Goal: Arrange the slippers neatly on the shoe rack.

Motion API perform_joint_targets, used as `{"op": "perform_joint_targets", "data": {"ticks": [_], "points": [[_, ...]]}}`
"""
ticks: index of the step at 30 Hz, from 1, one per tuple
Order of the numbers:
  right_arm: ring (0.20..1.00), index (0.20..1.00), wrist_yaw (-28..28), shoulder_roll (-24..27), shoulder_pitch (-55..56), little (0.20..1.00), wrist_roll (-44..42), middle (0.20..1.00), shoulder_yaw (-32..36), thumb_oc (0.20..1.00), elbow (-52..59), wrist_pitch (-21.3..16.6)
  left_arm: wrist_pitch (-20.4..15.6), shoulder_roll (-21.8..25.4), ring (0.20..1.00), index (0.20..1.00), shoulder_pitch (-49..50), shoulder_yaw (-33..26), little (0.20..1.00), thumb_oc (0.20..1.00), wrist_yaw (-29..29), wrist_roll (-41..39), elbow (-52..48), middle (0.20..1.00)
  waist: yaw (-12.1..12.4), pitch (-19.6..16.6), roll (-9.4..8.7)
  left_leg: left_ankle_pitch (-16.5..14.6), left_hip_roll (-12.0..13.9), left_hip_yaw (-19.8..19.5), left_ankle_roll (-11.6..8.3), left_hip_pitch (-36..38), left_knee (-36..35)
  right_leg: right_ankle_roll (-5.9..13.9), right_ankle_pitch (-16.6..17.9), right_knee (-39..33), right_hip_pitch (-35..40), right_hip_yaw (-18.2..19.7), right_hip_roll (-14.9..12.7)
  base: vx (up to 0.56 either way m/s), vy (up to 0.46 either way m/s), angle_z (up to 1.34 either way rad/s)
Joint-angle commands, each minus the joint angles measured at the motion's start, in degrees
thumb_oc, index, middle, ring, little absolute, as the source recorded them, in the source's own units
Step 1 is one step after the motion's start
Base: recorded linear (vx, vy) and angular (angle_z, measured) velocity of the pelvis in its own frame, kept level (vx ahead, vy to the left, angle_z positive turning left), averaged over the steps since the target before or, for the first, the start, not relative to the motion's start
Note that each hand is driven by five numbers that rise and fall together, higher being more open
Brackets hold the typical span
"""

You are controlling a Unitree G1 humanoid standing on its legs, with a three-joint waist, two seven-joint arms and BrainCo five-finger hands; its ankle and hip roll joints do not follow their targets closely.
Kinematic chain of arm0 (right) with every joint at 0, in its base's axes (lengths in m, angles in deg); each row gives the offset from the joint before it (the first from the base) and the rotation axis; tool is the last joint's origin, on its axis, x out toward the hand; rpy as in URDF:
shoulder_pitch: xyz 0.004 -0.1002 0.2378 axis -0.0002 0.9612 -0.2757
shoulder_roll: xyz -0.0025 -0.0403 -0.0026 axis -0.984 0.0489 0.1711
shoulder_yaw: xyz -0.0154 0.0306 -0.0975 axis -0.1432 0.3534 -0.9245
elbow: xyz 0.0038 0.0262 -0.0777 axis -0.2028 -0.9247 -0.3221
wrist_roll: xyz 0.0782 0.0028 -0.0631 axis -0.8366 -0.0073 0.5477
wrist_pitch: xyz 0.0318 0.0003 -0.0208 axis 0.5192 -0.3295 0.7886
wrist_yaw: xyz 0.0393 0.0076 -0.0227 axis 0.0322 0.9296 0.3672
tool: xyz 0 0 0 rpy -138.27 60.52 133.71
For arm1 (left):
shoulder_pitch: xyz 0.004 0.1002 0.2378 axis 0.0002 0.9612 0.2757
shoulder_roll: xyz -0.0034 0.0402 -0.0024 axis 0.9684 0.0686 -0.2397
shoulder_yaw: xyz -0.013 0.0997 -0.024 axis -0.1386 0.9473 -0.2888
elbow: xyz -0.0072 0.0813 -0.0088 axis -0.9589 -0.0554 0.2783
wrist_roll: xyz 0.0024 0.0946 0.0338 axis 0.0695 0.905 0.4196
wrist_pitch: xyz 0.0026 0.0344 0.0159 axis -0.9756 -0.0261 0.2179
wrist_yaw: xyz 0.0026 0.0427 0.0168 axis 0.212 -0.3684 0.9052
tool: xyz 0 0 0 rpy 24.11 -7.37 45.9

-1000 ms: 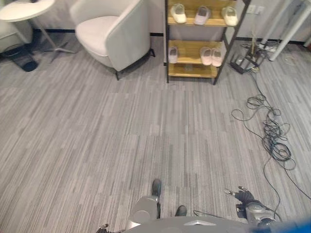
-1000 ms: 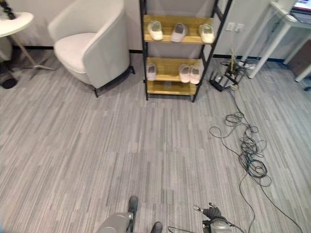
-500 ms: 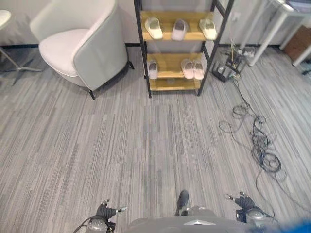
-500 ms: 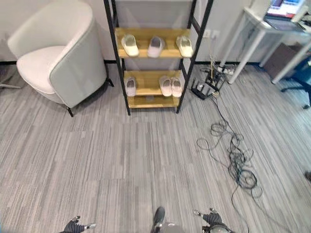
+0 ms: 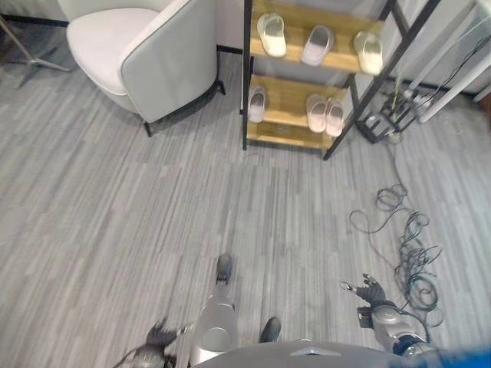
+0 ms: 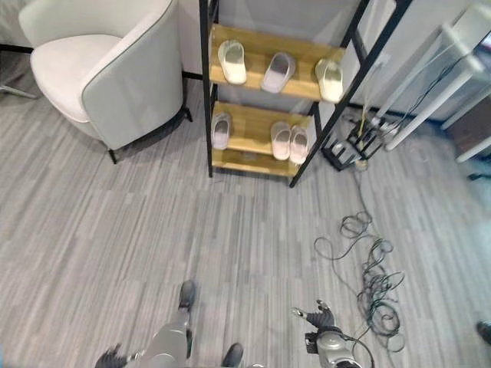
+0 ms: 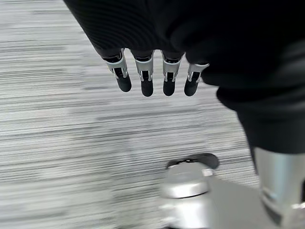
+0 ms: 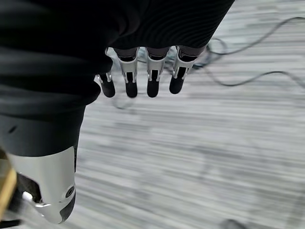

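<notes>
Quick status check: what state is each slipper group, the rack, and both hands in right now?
Shoe rack: upright against the wall.
Upper-shelf slippers: three, spaced apart.
Lower-shelf pair: side by side, touching.
Lower-shelf single slipper: alone at the shelf's left end.
Left hand: open, holding nothing.
Right hand: open, holding nothing.
</notes>
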Motion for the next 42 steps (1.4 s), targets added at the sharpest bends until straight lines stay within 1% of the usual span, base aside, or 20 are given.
{"op": "perform_joint_targets", "data": {"ticks": [1, 3, 5, 6, 7, 14, 15, 16, 17, 18, 20, 21, 22, 23, 28, 30, 35, 39, 40, 42], "points": [[1.000, 1.000, 0.2, 2.2, -0.7, 1.000, 1.1, 1.000, 0.5, 1.000, 1.2, -0.7, -0.6, 0.8, 1.000, 1.000, -3.1, 0.8, 1.000, 1.000, 1.3, 1.6, -1.1, 1.000, 0.0, -1.0, 2.44, -7.2, -1.2, -0.1, -0.56, 2.7, 3.4, 4.21, 11.6, -0.8, -6.0, 2.1, -0.8, 0.28, 0.328, -0.06], [1.000, 1.000, -0.1, 2.4, -0.7, 1.000, 1.3, 1.000, 0.4, 1.000, 1.6, -0.6, -0.5, 1.2, 1.000, 1.000, -3.0, 1.3, 1.000, 1.000, 1.4, 1.7, -1.7, 1.000, -0.8, -1.2, 3.72, -8.9, -1.9, 1.7, 0.67, 5.2, 3.9, 6.77, 12.1, 4.8, -7.7, 2.5, -3.0, 0.27, 0.333, -0.18], [1.000, 1.000, -0.3, 2.6, -0.5, 1.000, 1.2, 1.000, 0.7, 1.000, 1.8, -0.6, -0.4, 1.4, 1.000, 1.000, -3.2, 1.2, 1.000, 1.000, 1.3, 1.7, -2.1, 1.000, -1.3, -1.2, 4.30, -9.3, -2.2, 2.0, 1.21, 5.6, 4.1, 7.27, 13.3, 7.7, -9.0, 2.8, -4.2, 0.24, 0.227, -0.74], [1.000, 1.000, 0.2, 3.0, -0.4, 1.000, 1.5, 1.000, 1.4, 1.000, 2.1, -0.2, -0.7, 2.0, 1.000, 1.000, -3.7, 2.1, 1.000, 1.000, 1.7, 3.2, -3.2, 1.000, -3.5, -0.7, 7.05, -11.4, -3.0, 1.6, 2.20, 9.5, 3.6, 5.82, 12.5, 8.7, -11.3, 1.9, -6.5, 0.50, 0.294, -0.63], [1.000, 1.000, 0.4, 3.5, -0.4, 1.000, 2.0, 1.000, 1.4, 1.000, 2.4, -0.1, -1.1, 1.6, 1.000, 1.000, -4.3, 2.3, 1.000, 1.000, 1.9, 3.1, -3.2, 1.000, -3.7, -0.7, 7.54, -12.7, -3.8, 1.0, 2.81, 10.3, 3.7, 5.50, 12.6, 5.4, -10.9, 1.8, -7.3, 0.46, 0.239, -0.07], [1.000, 1.000, 0.2, 3.9, -1.1, 1.000, 2.1, 1.000, 0.9, 1.000, 3.5, -0.3, -1.3, 0.3, 1.000, 1.000, -4.5, 2.5, 1.000, 1.000, 2.4, 2.9, -1.5, 1.000, -5.5, -1.6, 8.41, -17.1, -4.4, -0.5, 3.23, 13.8, 5.5, 6.09, 16.0, 2.4, -14.2, 5.4, -7.2, 0.32, -0.177, 0.09], [1.000, 1.000, -0.1, 4.1, -1.2, 1.000, 2.9, 1.000, -0.9, 1.000, 4.1, -1.0, -1.5, 0.5, 1.000, 1.000, -4.1, 2.0, 1.000, 1.000, 2.2, 2.2, -1.6, 1.000, -5.0, -1.2, 7.23, -17.6, -1.6, -1.2, 1.35, 14.7, 9.3, 4.56, 15.0, 1.5, -13.1, 2.2, -4.9, 0.37, -0.716, -0.09], [1.000, 1.000, 0.2, 4.0, -2.1, 1.000, 3.4, 1.000, -2.9, 1.000, 5.0, -1.9, -1.9, 0.3, 1.000, 1.000, -5.4, 2.7, 1.000, 1.000, 2.3, 1.6, -2.9, 1.000, -3.8, 0.7, 5.56, -12.2, 2.9, 0.3, -1.10, 9.1, 20.5, 2.52, 13.3, -0.8, -10.1, -0.1, -2.6, 0.39, -0.857, 0.27], [1.000, 1.000, 0.5, 3.8, -2.7, 1.000, 3.3, 1.000, -3.5, 1.000, 5.5, -2.0, -1.9, 0.2, 1.000, 1.000, -6.3, 3.2, 1.000, 1.000, 2.4, 1.5, -3.4, 1.000, -3.4, 1.6, 4.33, -10.2, 4.9, 2.1, -0.80, 5.6, 26.7, 1.57, 12.9, -1.3, -9.4, -0.6, -2.3, 0.19, -0.549, 0.73], [1.000, 1.000, 0.6, 4.0, -2.7, 1.000, 2.8, 1.000, -3.5, 1.000, 5.7, -2.2, -1.9, 0.3, 1.000, 1.000, -6.9, 3.6, 1.000, 1.000, 2.2, 1.6, -3.7, 1.000, -3.2, 2.2, 4.41, -12.1, 7.2, 2.8, -1.01, 4.1, 31.2, 1.29, 11.6, -1.3, -8.6, -0.3, -1.2, 0.23, -0.258, 0.71], [1.000, 1.000, 0.9, 4.3, -3.8, 1.000, 1.8, 1.000, -2.8, 1.000, 5.8, -2.4, -2.1, -0.5, 1.000, 1.000, -7.6, 4.8, 1.000, 1.000, 1.6, 1.6, -4.5, 1.000, -3.6, 1.9, 3.98, -16.9, 4.1, 4.3, -0.01, 1.2, 24.5, 2.37, 11.6, -1.3, -9.6, -0.1, -2.5, 0.32, 0.013, 0.21], [1.000, 1.000, 1.5, 5.6, -6.5, 1.000, 0.7, 1.000, -1.8, 1.000, 9.5, -0.6, -1.9, -0.2, 1.000, 1.000, -7.2, 5.0, 1.000, 1.000, 1.1, 2.0, -4.1, 1.000, -4.1, 0.0, 3.71, -9.8, 3.5, 4.0, -1.06, -1.6, 12.3, 3.34, 11.4, -1.3, -10.8, 0.5, -3.1, 0.43, 0.309, 0.11], [1.000, 1.000, -0.2, 5.6, 0.2, 1.000, 3.2, 1.000, -4.0, 1.000, 16.3, -2.3, -2.0, 0.6, 1.000, 1.000, -6.7, 1.7, 1.000, 1.000, 1.1, 0.3, -2.5, 1.000, -3.2, 0.3, 3.81, -5.7, 2.9, -0.9, -1.57, -2.7, 5.2, 3.41, 10.7, -1.3, -9.7, 2.4, -1.5, 0.50, 0.408, -0.04], [1.000, 1.000, -0.2, 4.9, 1.2, 1.000, 3.5, 1.000, -4.0, 1.000, 17.7, -2.6, -1.4, 0.6, 1.000, 1.000, -6.2, 0.0, 1.000, 1.000, 1.7, 0.0, -1.7, 1.000, -3.1, 0.6, 4.25, -5.4, 2.0, -1.9, -1.71, -0.5, 2.6, 3.52, 10.8, -1.3, -8.8, 2.5, -1.5, 0.42, 0.391, -0.15], [1.000, 1.000, -0.9, 2.7, 2.8, 1.000, 5.4, 1.000, -5.1, 1.000, 16.9, -2.5, -1.5, 1.5, 1.000, 1.000, -5.4, -1.4, 1.000, 1.000, 2.4, -0.8, -1.9, 1.000, -3.3, -1.0, 4.82, -8.5, -3.2, -0.8, 0.59, 4.7, 1.9, 5.91, 13.8, -1.3, -7.3, 3.0, -5.7, 0.36, 0.489, -0.69], [1.000, 1.000, -1.5, 2.1, 3.5, 1.000, 6.2, 1.000, -5.9, 1.000, 18.0, -2.6, -1.3, 2.1, 1.000, 1.000, -4.8, -1.3, 1.000, 1.000, 2.6, -0.1, -1.9, 1.000, -4.3, -0.5, 6.03, -10.1, -4.1, 0.6, 2.23, 6.4, 3.3, 6.81, 14.5, 4.9, -8.8, 4.1, -8.2, 0.19, 0.376, 0.41], [1.000, 1.000, -2.5, 2.6, 1.0, 1.000, 7.7, 1.000, -10.3, 1.000, 21.3, -3.6, -2.1, 0.8, 1.000, 1.000, -4.2, -0.6, 1.000, 1.000, 3.0, -0.3, -2.2, 1.000, -2.4, 0.6, 6.64, -11.8, -4.9, -2.7, 1.85, 8.6, 5.5, 5.14, 12.8, 3.4, -12.0, 2.7, -4.3, 0.12, -0.061, 0.44], [1.000, 1.000, -3.3, 1.3, -0.9, 1.000, 7.8, 1.000, -14.1, 1.000, 20.4, -4.5, -2.9, 0.2, 1.000, 1.000, -5.1, 0.7, 1.000, 1.000, 3.0, -0.1, -2.6, 1.000, -2.9, 1.2, 5.58, -12.0, -3.2, -1.4, -0.03, 7.4, 7.6, 4.22, 12.3, -0.8, -9.7, -1.3, -2.8, -0.01, -0.264, 1.43], [1.000, 1.000, -3.2, 1.4, -1.3, 1.000, 8.3, 1.000, -15.2, 1.000, 20.3, -4.7, -2.9, -0.1, 1.000, 1.000, -6.3, 1.5, 1.000, 1.000, 3.2, 0.2, -3.2, 1.000, -5.2, 1.4, 5.56, -12.9, -0.1, 3.1, -1.18, 4.9, 11.8, 4.05, 11.4, -1.3, -8.9, -1.9, -2.9, -0.14, -0.138, 0.96], [1.000, 1.000, -3.6, 1.7, -2.3, 1.000, 9.3, 1.000, -17.3, 1.000, 20.8, -5.0, -3.2, -0.5, 1.000, 1.000, -6.4, 1.7, 1.000, 1.000, 3.3, -0.3, -3.2, 1.000, -4.6, 2.1, 4.94, -12.6, 1.7, 3.3, -1.16, 3.0, 14.4, 3.29, 12.2, -1.3, -9.0, -1.7, -3.4, -0.12, 0.005, 0.42]]}}
